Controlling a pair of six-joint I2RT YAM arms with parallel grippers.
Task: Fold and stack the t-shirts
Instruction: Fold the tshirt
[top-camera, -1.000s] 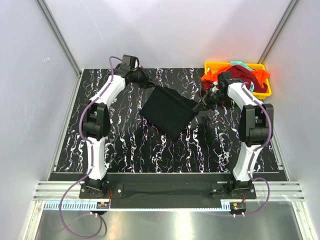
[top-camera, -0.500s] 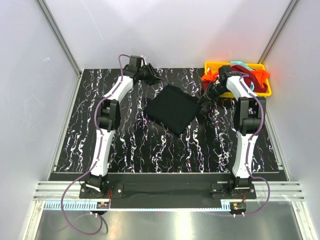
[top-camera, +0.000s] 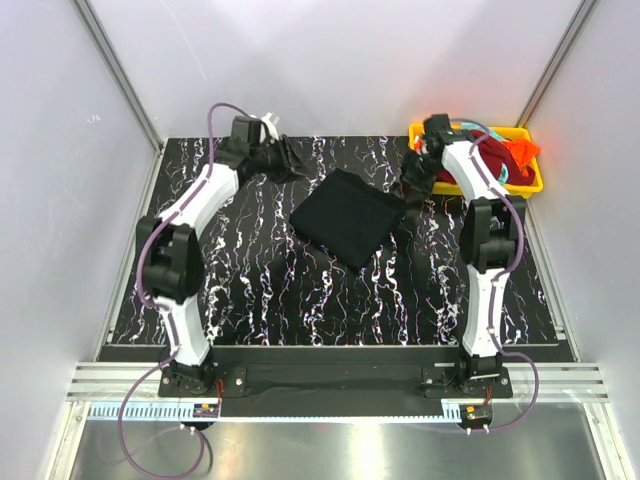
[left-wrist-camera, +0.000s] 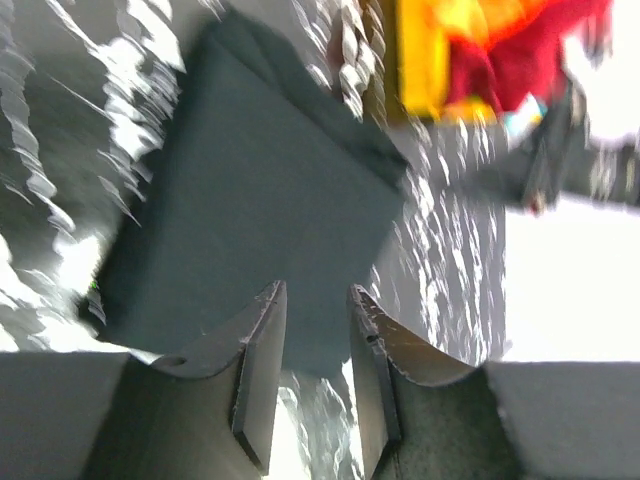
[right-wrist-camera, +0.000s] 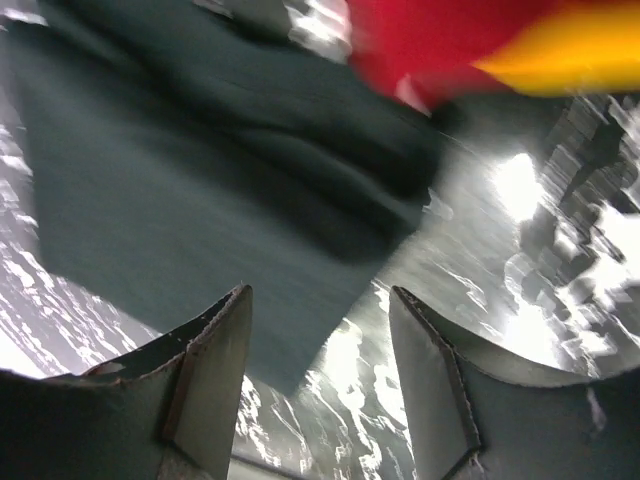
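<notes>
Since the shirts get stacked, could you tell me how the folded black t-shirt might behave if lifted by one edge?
The black t-shirt lies in a flat, layered fold, so it would probably droop and unfold. Thin fabric suggests it is light. Pushed, it may bunch up.

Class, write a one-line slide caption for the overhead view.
Folded black t-shirt lies between the open left claw and right claw; other shirts heap in the yellow tray.

No readable text, label, brand mark, number or sign anywhere, near or far, in any view.
</notes>
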